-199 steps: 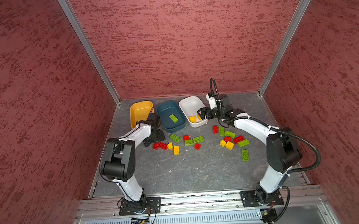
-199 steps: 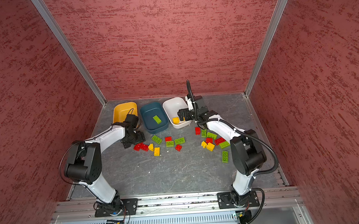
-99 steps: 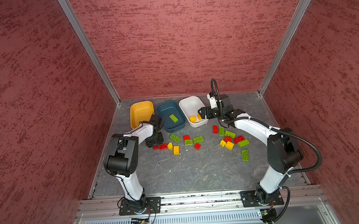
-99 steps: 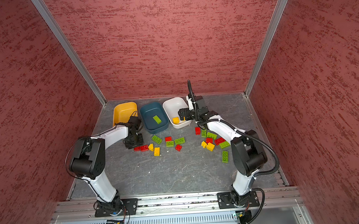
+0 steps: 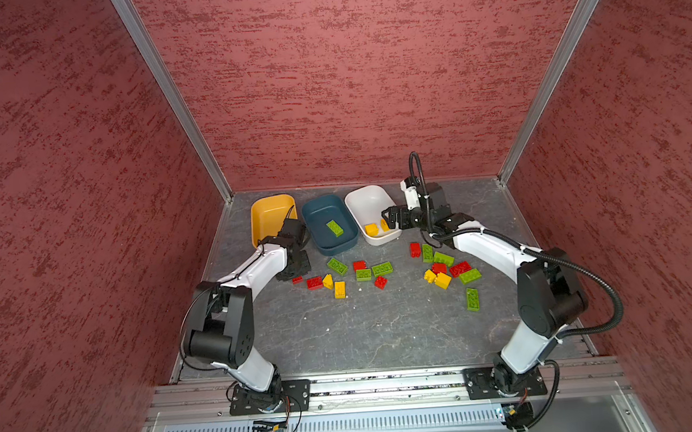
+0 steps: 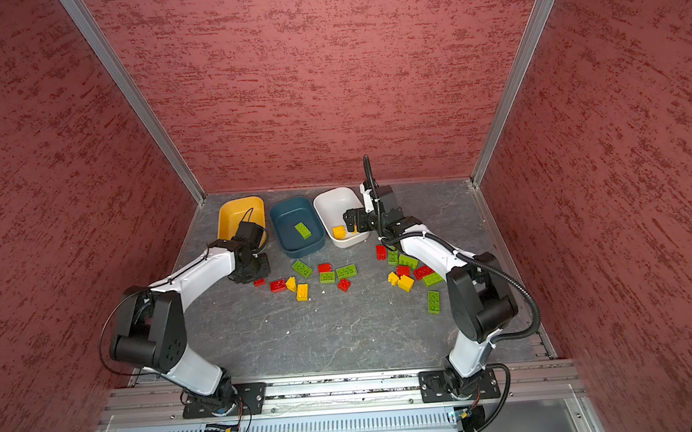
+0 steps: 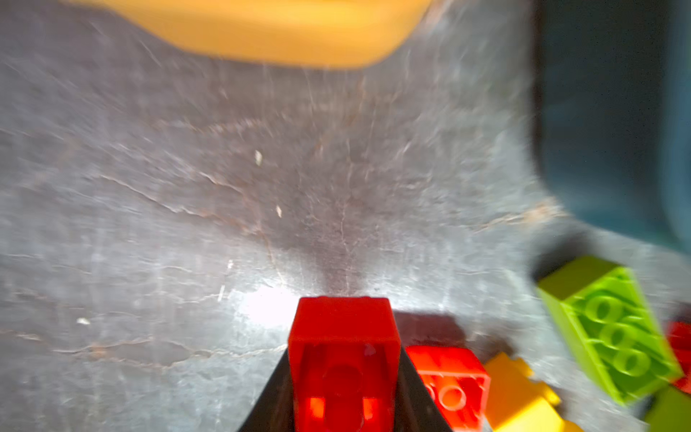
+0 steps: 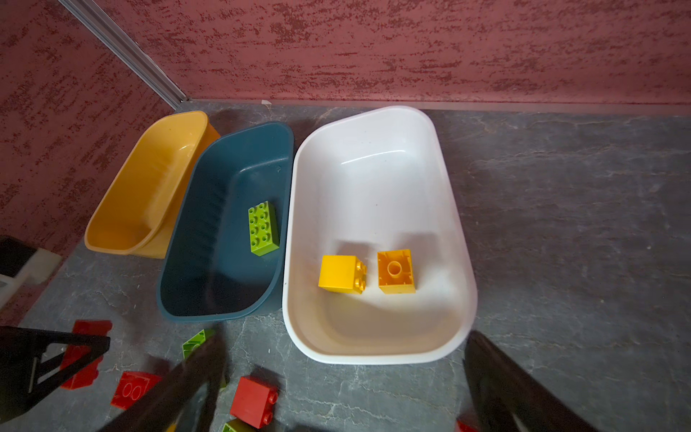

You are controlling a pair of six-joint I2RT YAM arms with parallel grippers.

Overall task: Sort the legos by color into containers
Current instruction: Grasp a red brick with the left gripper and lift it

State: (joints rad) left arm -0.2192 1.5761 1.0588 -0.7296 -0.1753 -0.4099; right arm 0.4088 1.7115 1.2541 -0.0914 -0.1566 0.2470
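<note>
The left gripper (image 5: pixel 293 272) was squeezed shut on a red brick (image 7: pixel 343 333), low at the table (image 7: pixel 179 194) beside a second brick (image 7: pixel 450 377). The right gripper (image 5: pixel 390 217) hung wide open by the white tub (image 5: pixel 366 201). Lifted fast, the red brick might slip, or bump its neighbor.

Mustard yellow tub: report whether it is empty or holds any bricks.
Empty: the right wrist view shows the mustard yellow tub with a bare floor, no brick inside.
</note>
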